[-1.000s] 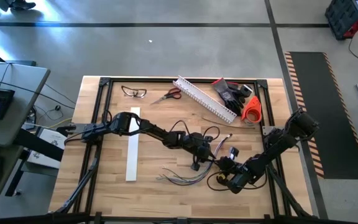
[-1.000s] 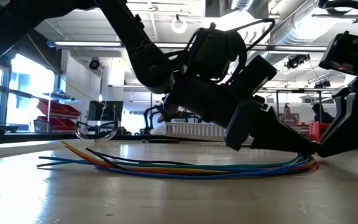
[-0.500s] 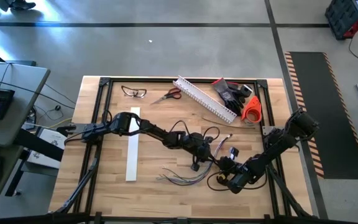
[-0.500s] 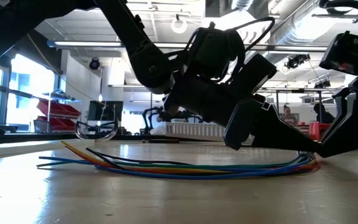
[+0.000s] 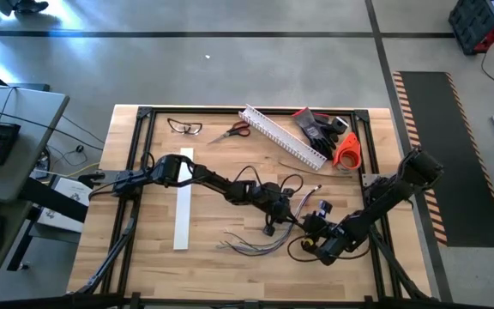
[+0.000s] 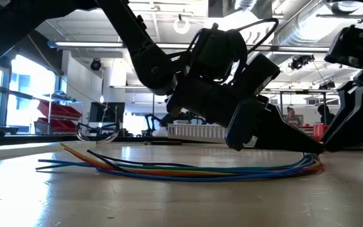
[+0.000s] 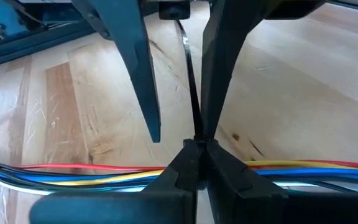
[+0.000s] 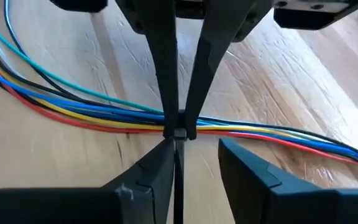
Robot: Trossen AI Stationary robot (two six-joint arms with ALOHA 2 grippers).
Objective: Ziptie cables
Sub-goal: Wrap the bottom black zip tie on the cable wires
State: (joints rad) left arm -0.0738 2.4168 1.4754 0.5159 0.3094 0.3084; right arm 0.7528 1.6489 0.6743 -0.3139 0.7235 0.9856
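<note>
Left wrist view: the cables [image 7: 73, 171] are seen lying flat on the table [image 7: 303, 81], crossed by a ziptie [image 7: 188, 68]. It is pinched by the closed left gripper [image 7: 196, 149]. The right gripper [image 8: 197, 149] is parted around its tail. Next, the tail likely needs to be grabbed and pulled tight.

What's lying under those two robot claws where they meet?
A bundle of coloured cables on the wooden table, with a thin dark ziptie pinched by the left gripper. Whether it loops beneath is hidden.
</note>
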